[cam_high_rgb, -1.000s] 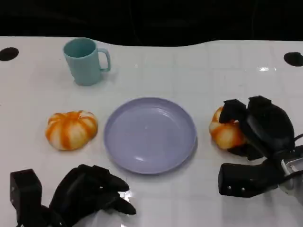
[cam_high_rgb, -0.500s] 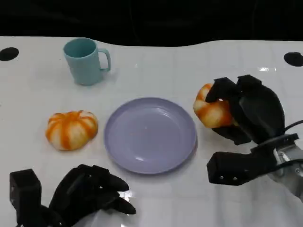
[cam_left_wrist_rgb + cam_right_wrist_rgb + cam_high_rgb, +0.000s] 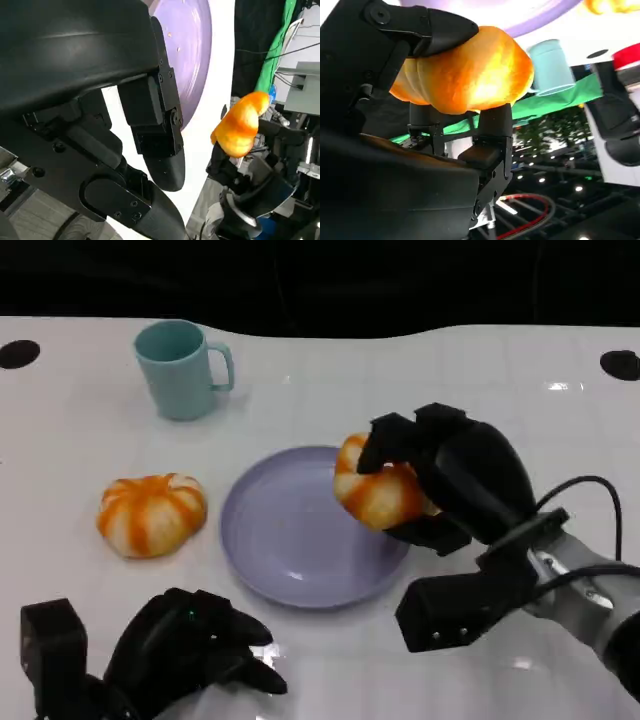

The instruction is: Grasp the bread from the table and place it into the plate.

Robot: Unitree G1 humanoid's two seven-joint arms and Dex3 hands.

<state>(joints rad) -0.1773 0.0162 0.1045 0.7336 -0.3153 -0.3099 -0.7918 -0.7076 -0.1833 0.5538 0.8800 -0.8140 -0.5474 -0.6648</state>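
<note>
My right hand (image 3: 468, 478) grips an orange-and-white striped bread (image 3: 378, 492) and holds it lifted above the right side of the lavender plate (image 3: 280, 535). In the right wrist view its fingers (image 3: 436, 29) wrap around the bread (image 3: 465, 75). A second striped bread (image 3: 150, 513) lies on the table left of the plate. At the near left edge sits my left hand (image 3: 190, 648), holding nothing. The left wrist view looks past that hand (image 3: 150, 145) to the plate (image 3: 189, 45) and the lifted bread (image 3: 240, 125).
A teal mug (image 3: 182, 368) stands at the back left, well behind the plate; the right wrist view also catches the mug (image 3: 550, 67). Dark round holes mark the white table's far corners (image 3: 620, 364).
My right hand has lifted the bread off the table at the right and carried it left, from beside the plate to above its right side. The left hand has stayed put.
</note>
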